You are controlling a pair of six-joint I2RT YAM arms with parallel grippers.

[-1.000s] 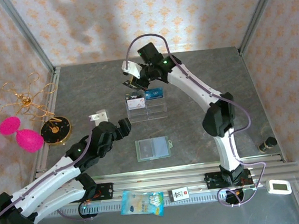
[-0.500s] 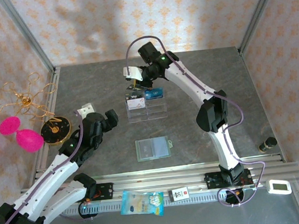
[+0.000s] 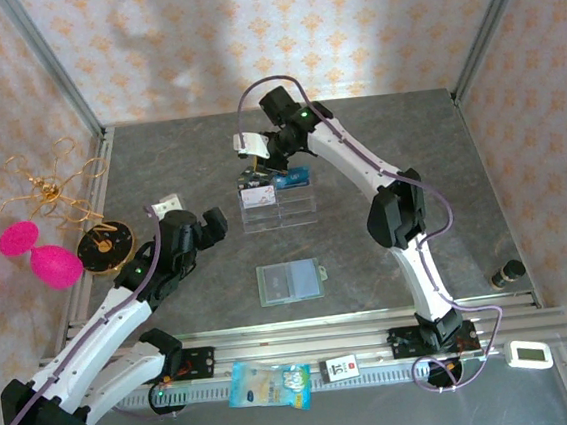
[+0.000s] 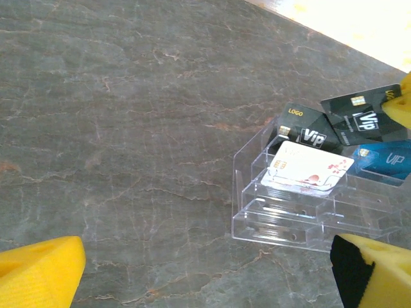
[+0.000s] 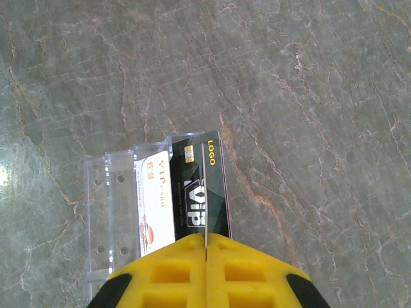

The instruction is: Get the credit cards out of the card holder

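The sage-green card holder [image 3: 290, 282] lies flat on the table between the arms, with no gripper near it. Behind it stands a clear acrylic rack [image 3: 278, 205] holding a whitish credit card [image 4: 307, 171], a black card [image 4: 307, 131] and a blue card [image 4: 384, 160]. My right gripper [image 3: 256, 161] hovers over the rack's back left, shut on another dark card [image 4: 361, 118]. That card appears edge-on between the yellow fingers [image 5: 205, 240]. My left gripper [image 3: 209, 226] stands open to the left of the rack, with only bare table between its fingers [image 4: 205, 274].
A black round disc [image 3: 106, 248] lies at the table's left edge. Beyond it, off the table, are pink shapes [image 3: 56, 267] and a gold wire ornament [image 3: 45, 190]. A small dark bottle [image 3: 507, 273] stands at the right front. A blue packet [image 3: 270, 385] lies on the front rail.
My left arm has drawn back to the left, away from the card holder, its jaws still open. The right gripper has sunk slightly toward the rack with its card.
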